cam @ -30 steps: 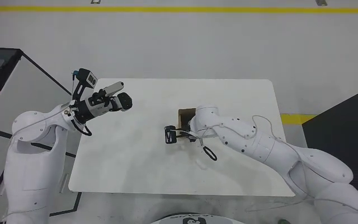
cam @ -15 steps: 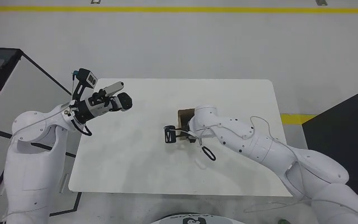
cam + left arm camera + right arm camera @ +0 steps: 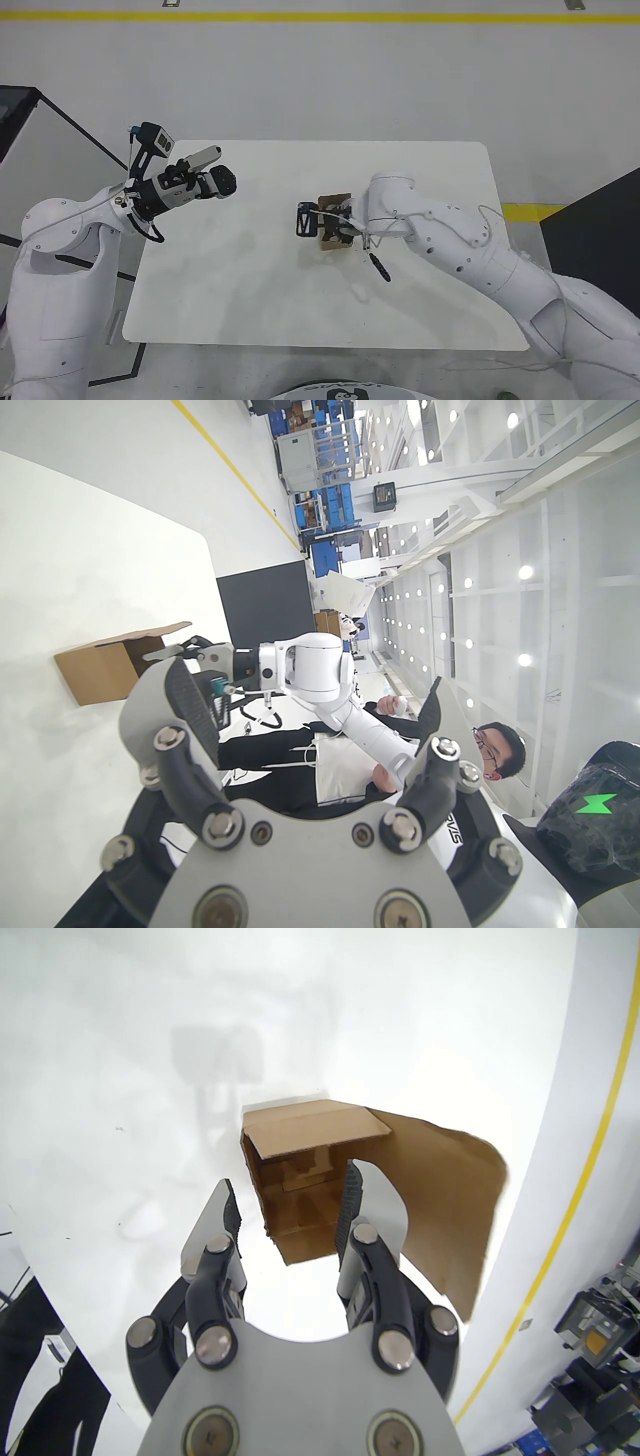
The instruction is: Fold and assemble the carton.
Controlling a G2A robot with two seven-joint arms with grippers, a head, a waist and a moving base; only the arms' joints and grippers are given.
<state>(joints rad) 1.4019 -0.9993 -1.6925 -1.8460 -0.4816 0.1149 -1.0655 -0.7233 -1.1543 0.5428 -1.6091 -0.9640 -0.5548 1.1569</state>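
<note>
While the carton (image 3: 320, 1130) gapes sideways: flap-folding, I judge.
My right pincer (image 3: 290, 1178) spread, empty; next, push the big flap (image 3: 450, 1208) shut.

1. Carton (image 3: 310, 1128): brown cardboard, matt, with fibrous cut edges.
2. Table (image 3: 125, 1078): white, smooth, faintly glossy.
3. Right gripper (image 3: 290, 1175): satin grey metal, black plastic links; pads (image 3: 350, 1198) black, ribbed, rubbery.

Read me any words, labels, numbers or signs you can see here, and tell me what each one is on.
Carton: no print on the faces that show.
Black wrapped module: a green bowtie-shaped mark, no words.
White casing: lettering partly hidden, not readable.
Far shelves: anything on them is too small to read.
</note>
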